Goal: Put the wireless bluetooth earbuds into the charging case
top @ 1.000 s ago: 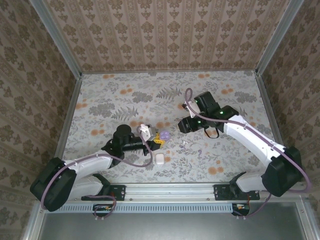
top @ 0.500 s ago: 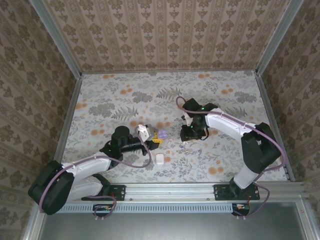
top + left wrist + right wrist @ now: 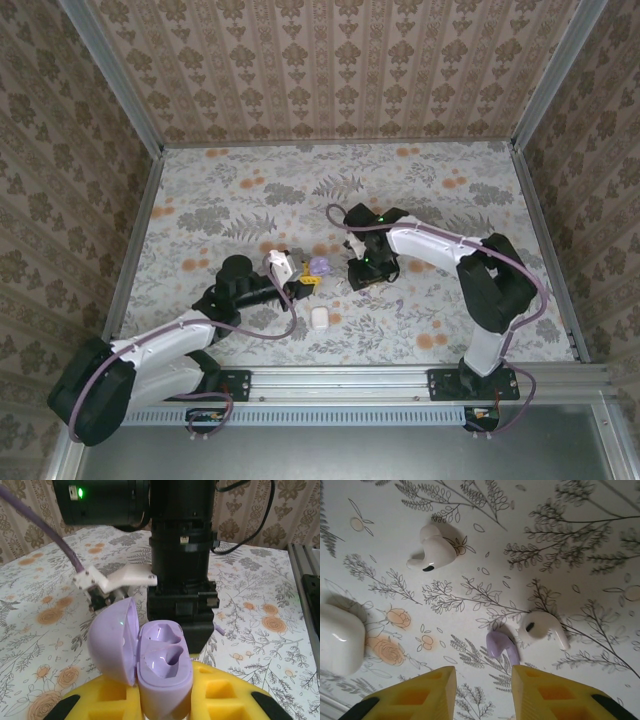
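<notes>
While right jaws gape, earbud [image 3: 542, 628] just beyond

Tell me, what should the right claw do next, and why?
Probably lower the right claw around the purple earbud and pinch it. Its fingers stand open with that bud just ahead, and the left claw holds the purple case open, both wells empty. A white earbud lies close beside it, so go carefully.
</notes>
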